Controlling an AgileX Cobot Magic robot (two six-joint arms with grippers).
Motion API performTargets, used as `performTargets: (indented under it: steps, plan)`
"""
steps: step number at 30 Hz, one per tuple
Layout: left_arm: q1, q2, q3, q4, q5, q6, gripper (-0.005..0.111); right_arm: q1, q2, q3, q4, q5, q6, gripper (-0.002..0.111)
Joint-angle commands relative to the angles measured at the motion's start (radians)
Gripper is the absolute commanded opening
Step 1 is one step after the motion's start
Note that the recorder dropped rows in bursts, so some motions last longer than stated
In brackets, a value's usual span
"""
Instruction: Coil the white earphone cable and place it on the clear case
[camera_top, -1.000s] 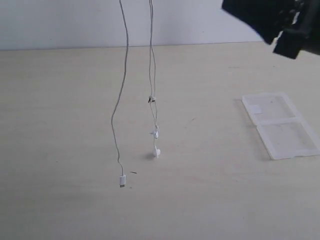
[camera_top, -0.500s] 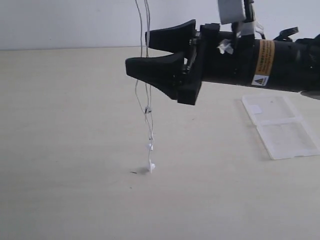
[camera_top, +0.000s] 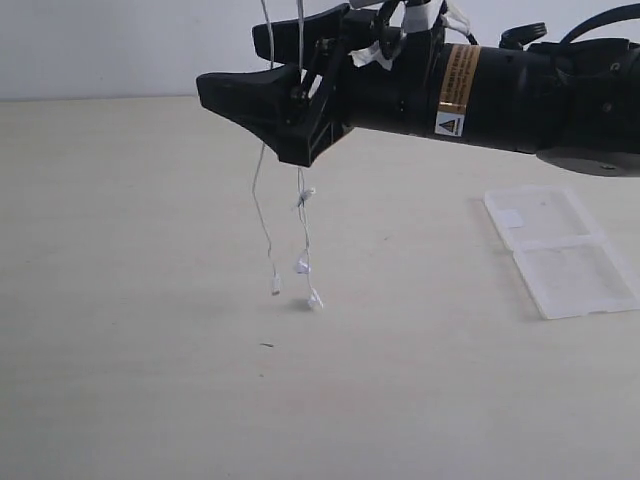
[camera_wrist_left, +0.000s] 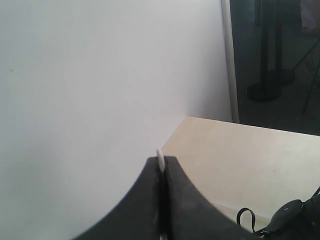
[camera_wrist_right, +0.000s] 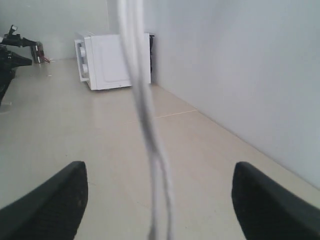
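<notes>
The white earphone cable (camera_top: 262, 200) hangs in two thin strands from above the exterior view. Its plug (camera_top: 275, 287) dangles just over the table, and the earbuds (camera_top: 303, 266) hang beside it, the lowest at or near the tabletop. My right gripper (camera_top: 235, 62) reaches in from the right, open, with both strands (camera_wrist_right: 145, 115) passing between its fingers (camera_wrist_right: 75, 172). My left gripper (camera_wrist_left: 160, 159) is out of the exterior view; its wrist view shows it shut on a white bit of cable (camera_wrist_left: 159, 156). The clear case (camera_top: 560, 250) lies open and flat at the right.
The pale tabletop (camera_top: 120, 350) ends at a white wall behind. A white label patch (camera_top: 510, 218) marks the case's far half. A white box (camera_wrist_right: 116, 60) stands in the distance in the right wrist view. A black robot cable (camera_wrist_left: 246, 218) loops in the left wrist view.
My right arm has swung in from the upper right and moved further left, so the strands now hang between its fingers. The cable has been lifted; the plug hangs higher.
</notes>
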Motion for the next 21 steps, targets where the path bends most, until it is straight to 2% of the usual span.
performTargets:
  steps: [1,10,21]
  plan:
    - [-0.002,-0.009,-0.001,0.003,-0.009,-0.001,0.000,0.003,0.006,-0.005,-0.019,0.029,0.002,0.076]
    - [-0.002,-0.009,-0.001,0.003,-0.009,-0.001,0.000,0.003,-0.075,-0.005,-0.045,0.177,0.219,0.071]
    - [-0.002,-0.009,-0.001,0.003,-0.011,-0.001,0.000,0.003,-0.145,-0.005,-0.186,0.191,0.427,0.070]
